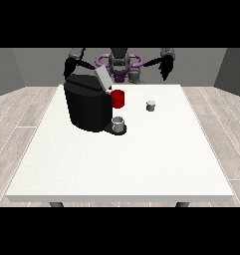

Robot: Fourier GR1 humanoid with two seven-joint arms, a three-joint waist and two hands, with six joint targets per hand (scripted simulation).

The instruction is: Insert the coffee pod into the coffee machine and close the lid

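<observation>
The coffee pod point(151, 105) rests on the white table point(141, 159), apart from the black coffee machine point(86, 107), whose lid point(102, 78) stands raised. Both hands, at the view's left point(69, 66) and right point(166, 67), hang at the table's far edge; their fingers cannot be made out.

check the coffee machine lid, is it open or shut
Open: the grey lid stands tilted up from the top of the black coffee machine, not lying flat on it.

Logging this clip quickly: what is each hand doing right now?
Hand at the view's left: raised behind the machine, holding nothing; fingers cannot be told.
Hand at the view's right: raised off the table, holding nothing; fingers cannot be told.
</observation>
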